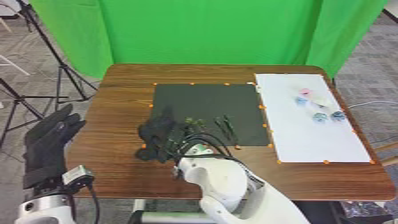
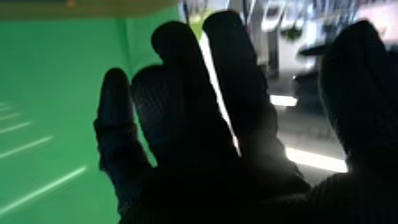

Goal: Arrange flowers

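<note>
A green curtain [image 1: 204, 30] hangs at twelve o'clock, behind the brown wooden table [image 1: 111, 175]. Taking that table as a clock face with twelve farthest from the robot, a white sheet [image 1: 298, 137] runs from about one to four o'clock. A black mat [image 1: 209, 95] lies beside it, around the middle.

The left hand [image 1: 51, 132] is at nine o'clock by the table's edge, its fingers straight and slightly spread, pointing towards twelve. The right hand [image 1: 158, 135] is at the mat's eight o'clock corner, its arm coming in from five o'clock. In the right wrist view its fingers [image 2: 231, 65] are straight, with narrow gaps between some of them, and the thumb [image 2: 351, 95] stands well apart; nothing is pinched between them.

Green stems [image 1: 228, 130] lie on the mat towards its five o'clock side. More greenery [image 1: 192, 123] is near the right hand; whether they touch, I cannot tell.

The small flower heads sit on the sheet at about two o'clock. Within their loose group, a teal one [image 1: 320, 118] is at six, a dark blue one [image 1: 338, 116] at four, a light blue one [image 1: 301, 101] at ten and a pink one [image 1: 306, 93] at eleven.
</note>
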`<action>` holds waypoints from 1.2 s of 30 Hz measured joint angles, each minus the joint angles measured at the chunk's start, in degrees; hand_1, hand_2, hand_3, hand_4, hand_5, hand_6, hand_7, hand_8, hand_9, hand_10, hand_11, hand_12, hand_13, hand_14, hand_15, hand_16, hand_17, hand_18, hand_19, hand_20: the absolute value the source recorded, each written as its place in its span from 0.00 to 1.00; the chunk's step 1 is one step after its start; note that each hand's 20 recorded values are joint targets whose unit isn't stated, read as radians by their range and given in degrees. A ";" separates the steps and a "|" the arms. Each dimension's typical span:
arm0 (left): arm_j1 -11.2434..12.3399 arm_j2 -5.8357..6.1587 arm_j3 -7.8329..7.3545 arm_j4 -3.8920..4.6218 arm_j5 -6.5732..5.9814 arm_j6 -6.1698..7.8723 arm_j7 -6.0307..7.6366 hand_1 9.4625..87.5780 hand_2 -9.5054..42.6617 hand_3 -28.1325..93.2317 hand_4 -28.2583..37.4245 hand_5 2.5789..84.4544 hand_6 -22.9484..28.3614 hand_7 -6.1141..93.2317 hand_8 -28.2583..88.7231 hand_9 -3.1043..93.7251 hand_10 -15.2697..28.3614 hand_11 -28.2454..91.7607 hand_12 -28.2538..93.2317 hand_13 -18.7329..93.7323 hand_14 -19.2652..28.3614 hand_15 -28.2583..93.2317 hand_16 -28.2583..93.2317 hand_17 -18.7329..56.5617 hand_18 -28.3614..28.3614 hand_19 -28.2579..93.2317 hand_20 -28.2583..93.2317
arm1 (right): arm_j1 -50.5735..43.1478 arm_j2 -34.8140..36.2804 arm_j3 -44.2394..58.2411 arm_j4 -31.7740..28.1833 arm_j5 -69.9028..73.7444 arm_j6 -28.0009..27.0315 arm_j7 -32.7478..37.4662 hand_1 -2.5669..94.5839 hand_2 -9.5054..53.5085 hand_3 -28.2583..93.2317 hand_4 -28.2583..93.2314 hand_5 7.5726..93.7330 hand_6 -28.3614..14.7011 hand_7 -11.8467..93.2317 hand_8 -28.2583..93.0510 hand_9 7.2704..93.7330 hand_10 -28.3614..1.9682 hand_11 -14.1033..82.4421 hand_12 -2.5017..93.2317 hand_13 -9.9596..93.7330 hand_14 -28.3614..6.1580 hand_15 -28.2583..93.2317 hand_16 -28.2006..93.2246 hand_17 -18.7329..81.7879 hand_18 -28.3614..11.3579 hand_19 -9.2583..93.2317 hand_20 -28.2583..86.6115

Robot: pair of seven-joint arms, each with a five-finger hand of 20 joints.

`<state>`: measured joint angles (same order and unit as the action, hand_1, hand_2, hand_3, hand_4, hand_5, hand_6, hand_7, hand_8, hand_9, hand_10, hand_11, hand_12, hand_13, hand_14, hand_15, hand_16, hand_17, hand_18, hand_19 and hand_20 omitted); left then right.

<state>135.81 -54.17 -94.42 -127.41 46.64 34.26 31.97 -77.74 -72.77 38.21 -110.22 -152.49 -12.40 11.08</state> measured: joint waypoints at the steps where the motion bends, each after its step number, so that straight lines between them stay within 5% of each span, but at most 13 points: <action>1: 0.27 -0.02 -0.05 -0.01 -0.03 0.09 0.17 0.22 0.23 0.91 0.16 0.49 0.69 0.23 0.15 0.39 0.83 0.58 0.29 0.39 0.99 0.79 0.08 0.14 0.91 0.70 0.38 | 1.51 1.26 -0.82 -0.13 1.69 0.85 1.64 0.29 0.11 0.88 0.03 0.63 0.54 0.35 0.13 0.59 0.23 0.53 0.25 0.57 0.19 0.91 0.44 0.26 0.00 0.71 0.57; 11: 1.56 -0.16 -0.73 -0.11 -0.41 0.60 1.44 0.22 0.22 0.90 0.15 0.49 0.69 0.23 0.15 0.39 0.82 0.58 0.29 0.39 0.99 0.79 0.08 0.14 0.91 0.70 0.38 | 11.34 13.30 5.71 0.48 10.11 1.39 9.18 0.30 0.09 0.91 0.03 0.52 0.49 0.31 0.14 0.54 0.23 0.46 0.23 0.54 0.19 0.89 0.40 0.25 0.00 0.71 0.55; 19: 1.24 0.08 0.19 -0.09 -0.98 0.78 2.20 0.22 0.22 0.90 0.15 0.49 0.69 0.23 0.15 0.39 0.82 0.58 0.29 0.39 0.99 0.79 0.08 0.14 0.91 0.70 0.38 | 11.80 21.47 10.96 3.23 13.73 2.19 18.35 0.31 0.09 0.91 0.03 0.51 0.47 0.30 0.14 0.53 0.20 0.45 0.23 0.54 0.19 0.89 0.40 0.25 0.00 0.72 0.54; 36: 0.30 1.29 1.58 -0.04 -1.97 1.14 3.24 0.22 0.22 0.90 0.15 0.49 0.69 0.22 0.15 0.39 0.83 0.58 0.29 0.39 0.99 0.79 0.08 0.14 0.91 0.70 0.38 | 9.93 27.74 18.88 13.38 19.57 -0.86 28.42 0.31 0.07 0.92 0.02 0.49 0.45 0.29 0.15 0.50 0.15 0.45 0.23 0.55 0.20 0.91 0.39 0.27 0.00 0.76 0.54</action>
<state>136.11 -52.88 -92.84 -127.45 44.67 35.40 35.21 -67.81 -45.03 57.10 -96.84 -132.92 -13.26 39.50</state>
